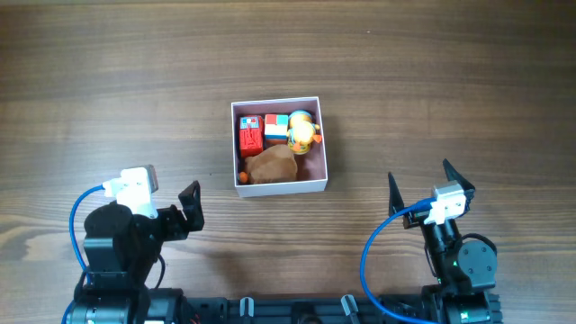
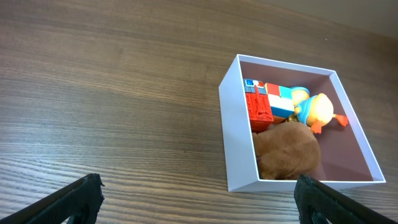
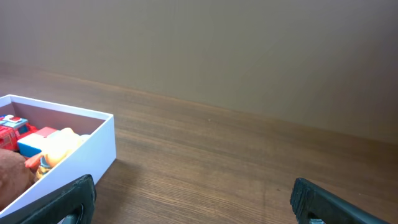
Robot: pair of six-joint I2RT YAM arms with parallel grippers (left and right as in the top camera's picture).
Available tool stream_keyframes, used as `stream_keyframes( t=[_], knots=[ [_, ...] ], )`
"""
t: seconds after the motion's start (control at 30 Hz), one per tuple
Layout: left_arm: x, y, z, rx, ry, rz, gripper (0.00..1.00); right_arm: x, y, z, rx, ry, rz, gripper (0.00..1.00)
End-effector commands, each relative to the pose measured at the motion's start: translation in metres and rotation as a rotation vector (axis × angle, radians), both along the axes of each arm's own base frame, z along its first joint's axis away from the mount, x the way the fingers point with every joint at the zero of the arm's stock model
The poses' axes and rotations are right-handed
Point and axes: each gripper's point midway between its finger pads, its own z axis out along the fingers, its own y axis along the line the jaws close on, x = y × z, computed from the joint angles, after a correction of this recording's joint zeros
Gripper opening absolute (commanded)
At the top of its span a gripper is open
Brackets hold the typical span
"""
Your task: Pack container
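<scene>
Nearest us, our left gripper [image 1: 192, 207] and right gripper [image 1: 419, 176] sit high over the wooden table [image 1: 108, 81], both with fingers spread and holding nothing. Farther out, between them, stands the container [image 1: 280, 187]. Inside it, a brown plush toy [image 1: 270, 166] lies against the near wall. Behind it, a red block toy [image 1: 250, 136], a colored cube [image 1: 276, 126] and a yellow duck [image 1: 303, 131] line the far wall.

A white-walled container [image 1: 281, 188] is sitting on a wooden table [image 1: 108, 90], holding a red toy [image 1: 250, 137], a coloured block [image 1: 276, 126], a yellow duck [image 1: 303, 132] and a brown plush [image 1: 272, 166]. The left gripper [image 1: 192, 207] and the right gripper [image 1: 419, 175] are waiting well apart from it.
</scene>
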Motion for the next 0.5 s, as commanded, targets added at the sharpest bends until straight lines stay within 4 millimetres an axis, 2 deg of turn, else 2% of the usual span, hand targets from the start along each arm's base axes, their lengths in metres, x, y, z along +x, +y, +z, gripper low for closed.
stream_keyframes(
  t=[0.0,0.23,0.33,0.47],
  knots=[
    [0.000,-0.002,-0.003,-0.017,0.007,-0.006,1.00,-0.001,0.002,0.002,-0.009,-0.012,0.012,1.00],
    [0.000,-0.002,-0.003,-0.017,0.007,-0.006,1.00,-0.001,0.002,0.002,-0.009,-0.011,0.012,1.00],
    [-0.011,0.008,-0.004,0.033,0.000,0.026,1.00,-0.001,0.002,0.002,-0.010,-0.011,0.012,1.00],
    [-0.023,0.010,-0.011,0.032,-0.065,0.038,1.00,-0.001,0.002,0.002,-0.010,-0.011,0.012,1.00]
  ],
)
